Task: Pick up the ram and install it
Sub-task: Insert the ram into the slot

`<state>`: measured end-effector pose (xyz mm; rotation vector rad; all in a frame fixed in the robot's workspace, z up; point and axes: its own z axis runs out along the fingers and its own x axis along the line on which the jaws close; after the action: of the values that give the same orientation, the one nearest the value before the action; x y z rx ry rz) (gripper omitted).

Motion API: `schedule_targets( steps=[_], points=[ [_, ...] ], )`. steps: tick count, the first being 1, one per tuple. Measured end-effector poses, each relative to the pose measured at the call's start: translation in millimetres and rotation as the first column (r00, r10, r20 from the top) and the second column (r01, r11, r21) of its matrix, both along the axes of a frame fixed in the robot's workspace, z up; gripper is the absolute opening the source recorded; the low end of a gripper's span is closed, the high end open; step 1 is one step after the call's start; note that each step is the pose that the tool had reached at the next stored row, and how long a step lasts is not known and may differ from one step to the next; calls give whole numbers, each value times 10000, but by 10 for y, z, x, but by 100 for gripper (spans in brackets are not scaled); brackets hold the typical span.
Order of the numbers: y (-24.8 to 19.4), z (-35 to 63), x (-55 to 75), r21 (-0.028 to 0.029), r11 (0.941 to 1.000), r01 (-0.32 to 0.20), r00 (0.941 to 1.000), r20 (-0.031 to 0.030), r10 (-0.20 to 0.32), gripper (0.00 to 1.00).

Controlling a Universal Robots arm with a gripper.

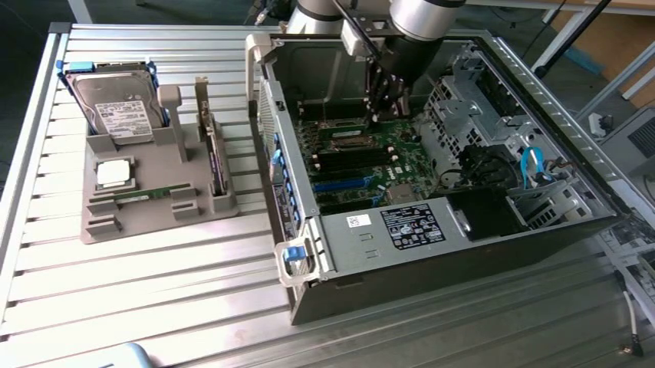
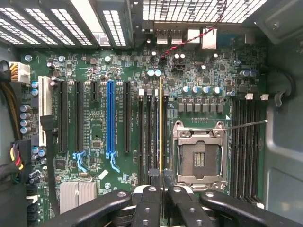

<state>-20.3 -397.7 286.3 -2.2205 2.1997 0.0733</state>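
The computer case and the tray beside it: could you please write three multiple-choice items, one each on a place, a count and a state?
1. Where is the memory stick held by the end effector?
A. over the slots beside the processor socket
B. on the power supply
C. in the blue slot

2. How many memory sticks lie on the grey tray?
A. none
B. one
C. three

3. The processor socket is:
A. holding a chip
B. covered by a fan
C. empty

Answers:
1 A: the wrist view shows the stick edge-on above those slots.
2 B: a single green stick lies there.
3 C: its bare contacts show.
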Motion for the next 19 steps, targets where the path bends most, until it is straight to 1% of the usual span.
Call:
schedule_targets(
  steps=[6,12,19],
  points=[
    [0,-1,87,1,10000,-1,10000,1,1,12],
    [-2,-1,89,1,10000,-1,10000,1,1,12],
    [-45,-1,91,2,10000,-2,10000,1,2,12]
  ],
)
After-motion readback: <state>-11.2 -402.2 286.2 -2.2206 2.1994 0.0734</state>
